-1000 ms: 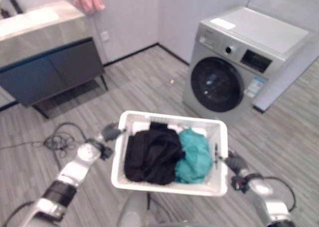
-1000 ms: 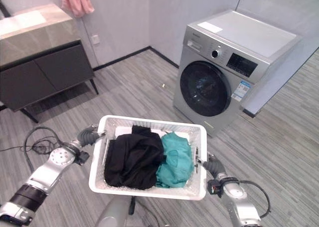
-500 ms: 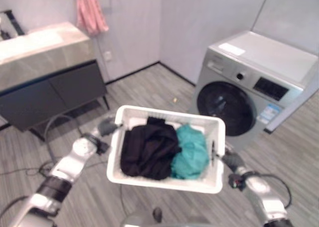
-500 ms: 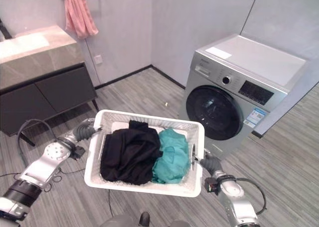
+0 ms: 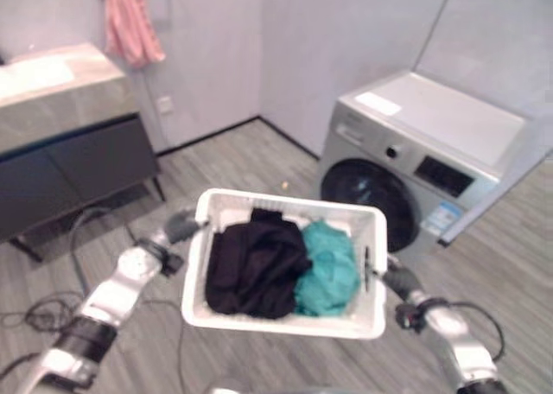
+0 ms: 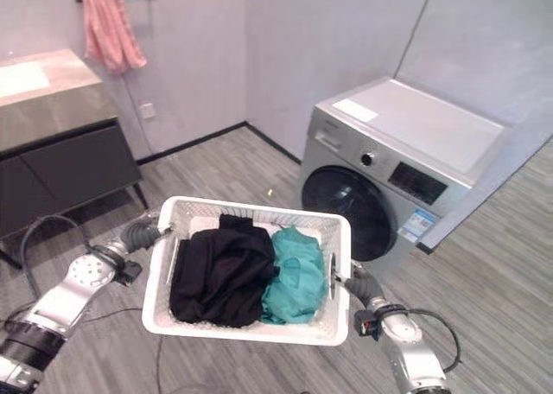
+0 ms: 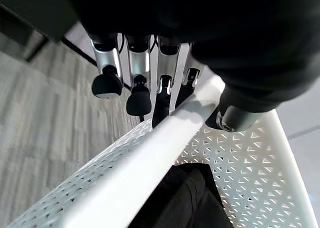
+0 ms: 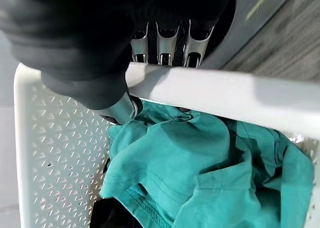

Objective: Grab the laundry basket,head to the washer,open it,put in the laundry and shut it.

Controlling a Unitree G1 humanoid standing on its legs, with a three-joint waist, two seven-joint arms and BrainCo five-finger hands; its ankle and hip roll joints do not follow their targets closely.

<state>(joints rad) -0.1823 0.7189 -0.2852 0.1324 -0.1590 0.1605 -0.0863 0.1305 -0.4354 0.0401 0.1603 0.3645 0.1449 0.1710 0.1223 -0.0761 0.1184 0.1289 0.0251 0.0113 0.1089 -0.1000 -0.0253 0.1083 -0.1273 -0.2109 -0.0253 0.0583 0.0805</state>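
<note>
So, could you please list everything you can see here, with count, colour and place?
Laundry basket: one, white, perforated, held up in front of the robot.
Black garment: one, in the basket's left half.
Teal garment: one, in the basket's right half, touching the black one.
Washer: one, silver-grey, dark round door closed, beyond the basket to the right.
Cabinet: one, dark with a pale top, against the far left wall.
Towel: one, pink, hanging on a wall rail above the cabinet.
Wall socket: one, white, low on the wall.
Floor: grey planks.
Left hand: gripping the basket's left rim, thumb inside.
Right hand: gripping the basket's right rim, thumb inside.
</note>
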